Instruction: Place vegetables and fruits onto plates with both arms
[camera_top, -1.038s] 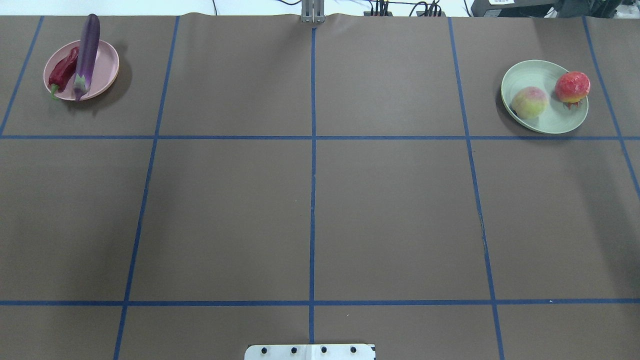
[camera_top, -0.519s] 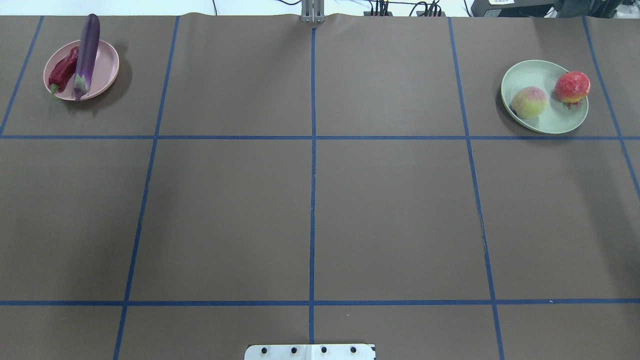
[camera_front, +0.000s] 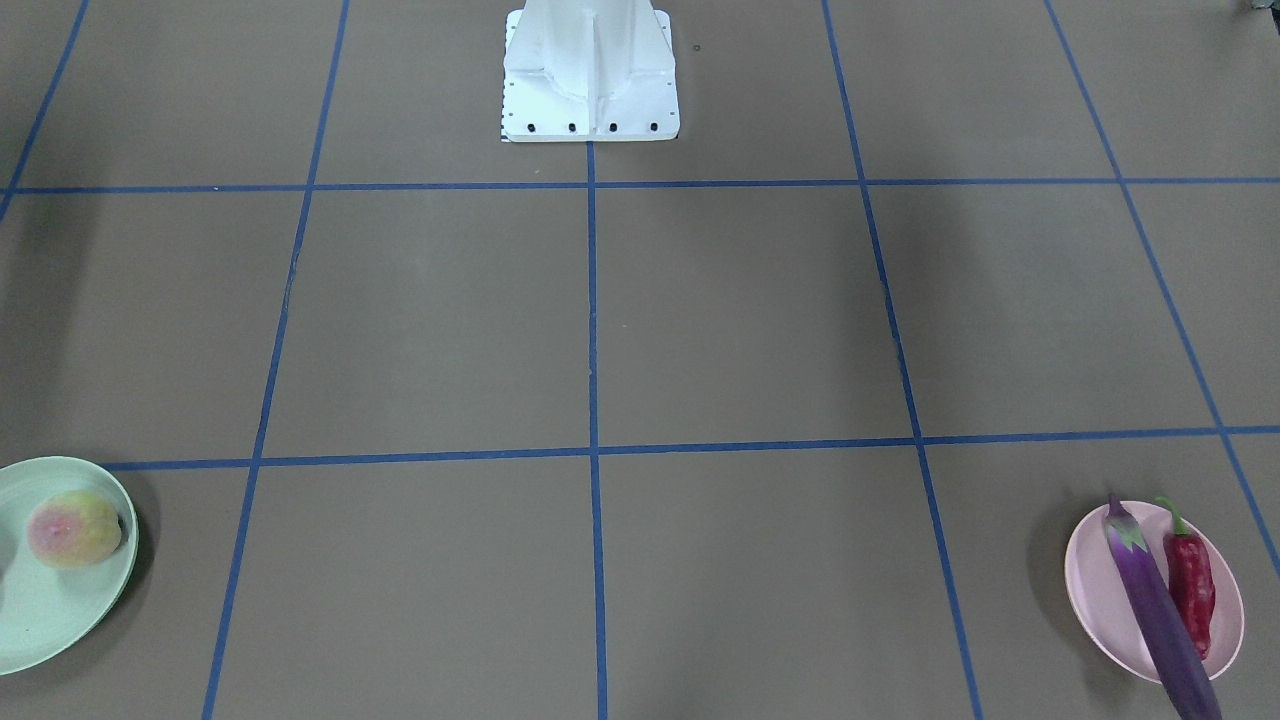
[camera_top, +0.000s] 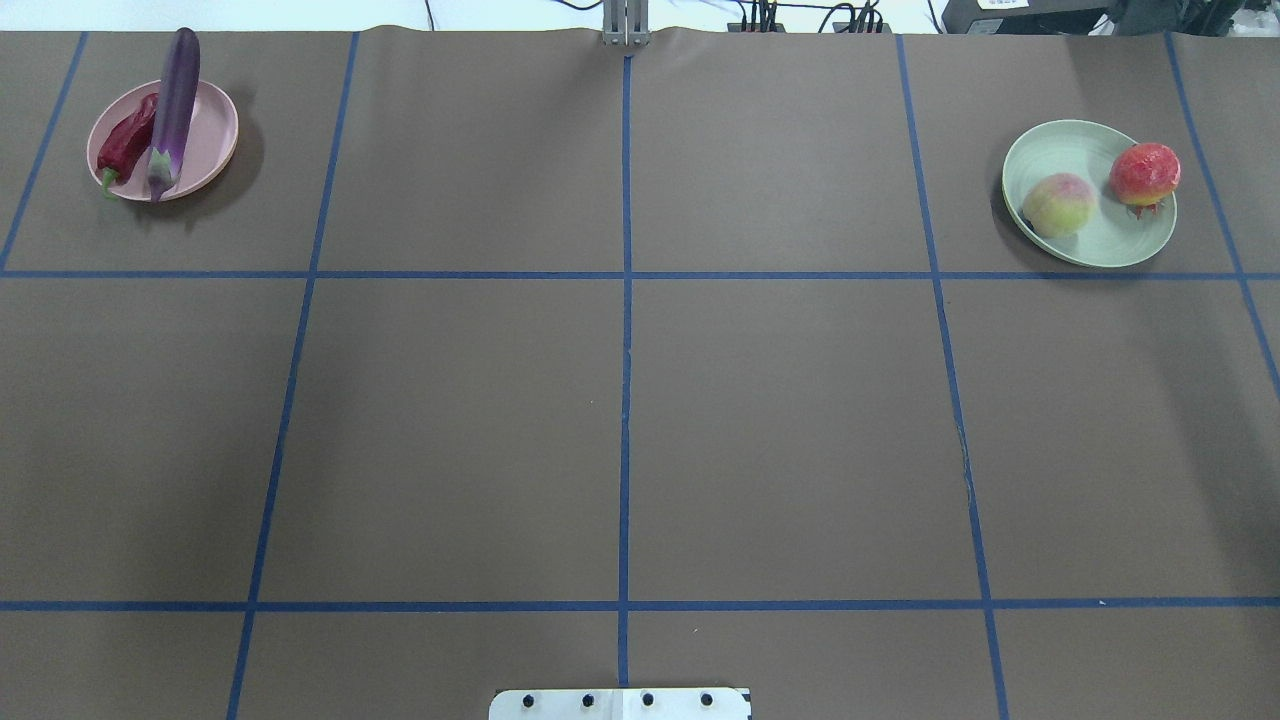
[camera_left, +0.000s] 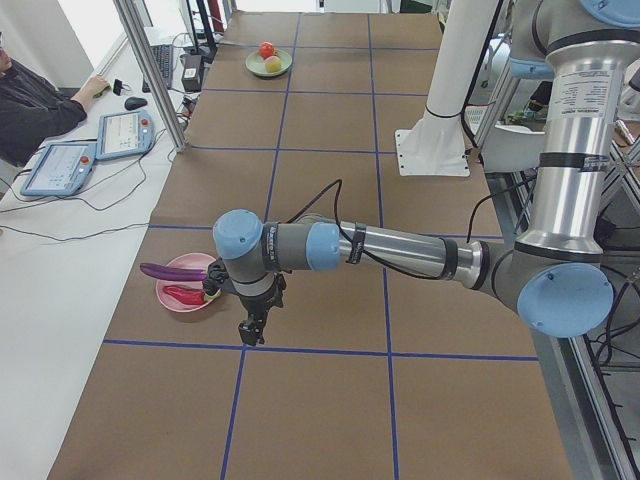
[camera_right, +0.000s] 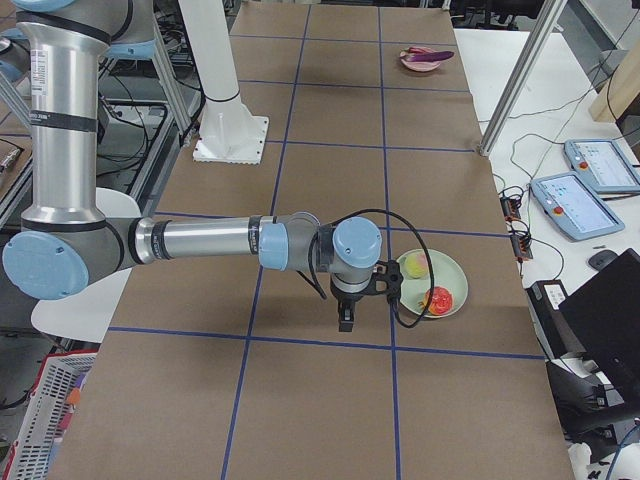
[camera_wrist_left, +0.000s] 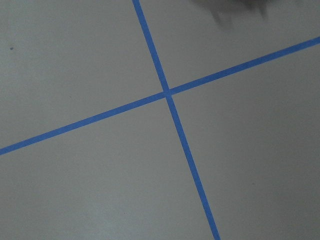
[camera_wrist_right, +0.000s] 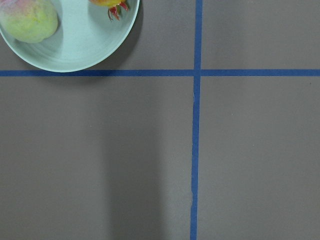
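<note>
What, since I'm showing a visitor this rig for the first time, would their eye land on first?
The purple eggplant stands out, overhanging the pink plate beside a red chili, at the table's far left corner in the overhead view. At far right, a green plate holds a peach and a red fruit. In the side views, the left arm and right arm each stretch low beside those plates.

No text, label, brand or number is legible anywhere; the tablet screens (camera_left: 125, 133) beside the table are too small to read.
</note>
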